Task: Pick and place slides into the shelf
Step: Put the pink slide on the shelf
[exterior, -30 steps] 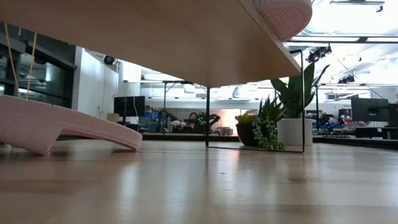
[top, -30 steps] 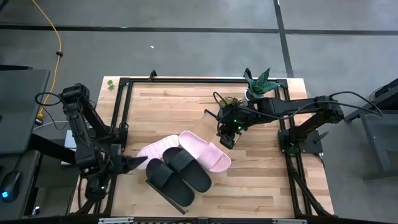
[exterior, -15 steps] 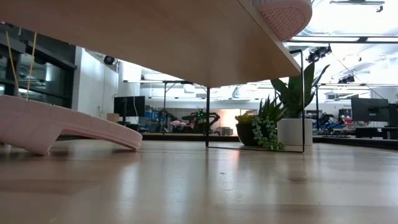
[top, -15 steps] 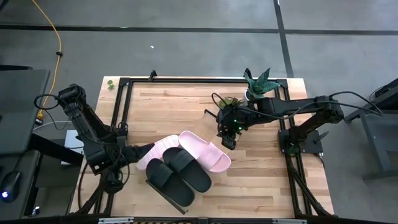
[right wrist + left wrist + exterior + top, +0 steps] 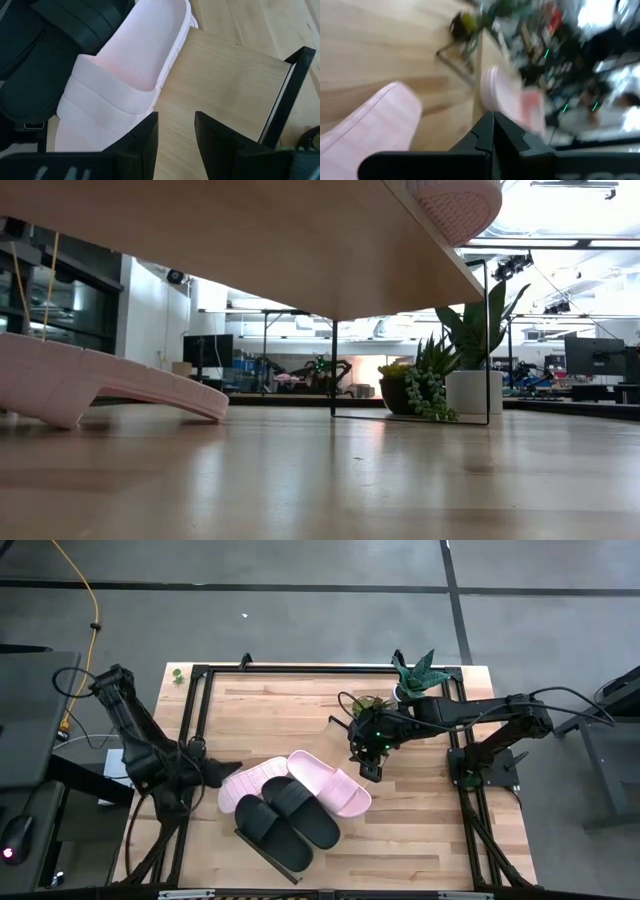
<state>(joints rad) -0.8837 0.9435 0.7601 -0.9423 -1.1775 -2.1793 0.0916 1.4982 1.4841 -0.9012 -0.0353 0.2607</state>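
Slides (image 5: 295, 808) mid-table, right end effector (image 5: 370, 772) beside

We see two arms, both matte black, built of slim tubular links joined by bulkier rounded joint housings. Left arm (image 5: 140, 740): black cable loops off its upper joint; links look plain, no markings we can read. Right arm (image 5: 470, 715): thin black cables arc over its rear links; small green lights glow on the housing near its wrist. Left gripper (image 5: 493, 131): two dark fingers, smooth, tapering to wedge-shaped tips, set on a broad black block with rounded corners. Right gripper (image 5: 176, 134): two flat black fingers with squared, slightly angled tips, matte finish, mounted on a dark crossbar. We make out no screws or labels.
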